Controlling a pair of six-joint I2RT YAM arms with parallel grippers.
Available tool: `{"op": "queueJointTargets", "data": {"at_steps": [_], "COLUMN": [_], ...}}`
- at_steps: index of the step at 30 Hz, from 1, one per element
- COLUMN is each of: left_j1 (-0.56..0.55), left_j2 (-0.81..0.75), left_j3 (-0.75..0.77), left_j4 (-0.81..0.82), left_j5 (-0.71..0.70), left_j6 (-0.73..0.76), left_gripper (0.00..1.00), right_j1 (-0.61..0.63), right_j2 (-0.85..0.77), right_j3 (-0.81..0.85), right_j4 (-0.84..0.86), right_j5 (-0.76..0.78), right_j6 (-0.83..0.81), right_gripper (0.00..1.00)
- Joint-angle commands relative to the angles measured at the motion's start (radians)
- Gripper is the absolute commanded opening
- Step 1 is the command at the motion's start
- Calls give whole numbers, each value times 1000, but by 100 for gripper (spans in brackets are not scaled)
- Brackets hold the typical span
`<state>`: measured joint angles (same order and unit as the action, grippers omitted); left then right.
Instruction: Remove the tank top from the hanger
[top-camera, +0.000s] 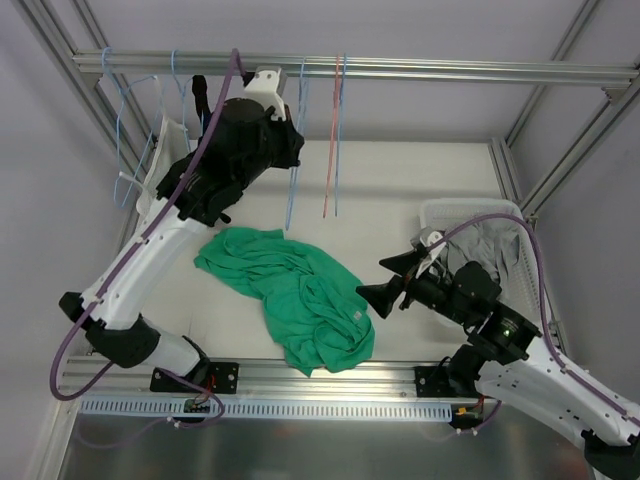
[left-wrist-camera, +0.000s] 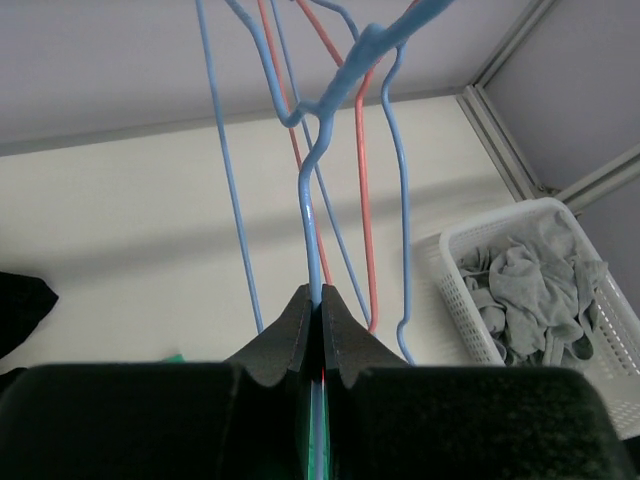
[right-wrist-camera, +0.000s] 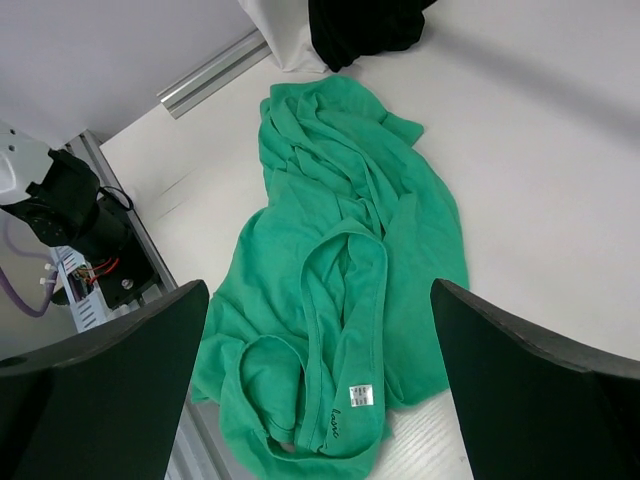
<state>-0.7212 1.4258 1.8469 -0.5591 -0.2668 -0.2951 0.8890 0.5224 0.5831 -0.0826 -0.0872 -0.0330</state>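
The green tank top (top-camera: 290, 290) lies crumpled on the table, off the hanger; it also shows in the right wrist view (right-wrist-camera: 300, 240), label up. My left gripper (top-camera: 288, 152) is raised near the top rail and is shut on the wire of a bare blue hanger (top-camera: 293, 190). In the left wrist view the jaws (left-wrist-camera: 322, 295) pinch the blue hanger's wire (left-wrist-camera: 311, 220). My right gripper (top-camera: 385, 280) is open and empty, just right of and above the tank top. In the right wrist view its fingers (right-wrist-camera: 100, 370) spread wide over the garment.
A red hanger (top-camera: 332, 150) and more blue hangers (top-camera: 125, 150) hang from the rail (top-camera: 450, 70). A white basket (top-camera: 470, 205) of grey clothes stands at the right and shows in the left wrist view (left-wrist-camera: 450, 270). A black cloth (right-wrist-camera: 365, 30) hangs from the rail at the left.
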Motion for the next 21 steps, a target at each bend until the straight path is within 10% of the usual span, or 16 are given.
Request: {"op": "queueJointTargets", "data": {"at_steps": [1, 21], "left_j1": [17, 86], "left_j2": [74, 263], "left_j3": [124, 264], "left_j4": [-12, 1], "left_j5": [87, 159], "left_j6": [31, -39], "left_gripper": [0, 0], "right_j1": [5, 5], "right_j2": [-61, -76], "right_j3": [1, 4], "right_j4": [-26, -72], "right_j5": [33, 24], "right_j6": [4, 8], "right_gripper": [99, 100]}}
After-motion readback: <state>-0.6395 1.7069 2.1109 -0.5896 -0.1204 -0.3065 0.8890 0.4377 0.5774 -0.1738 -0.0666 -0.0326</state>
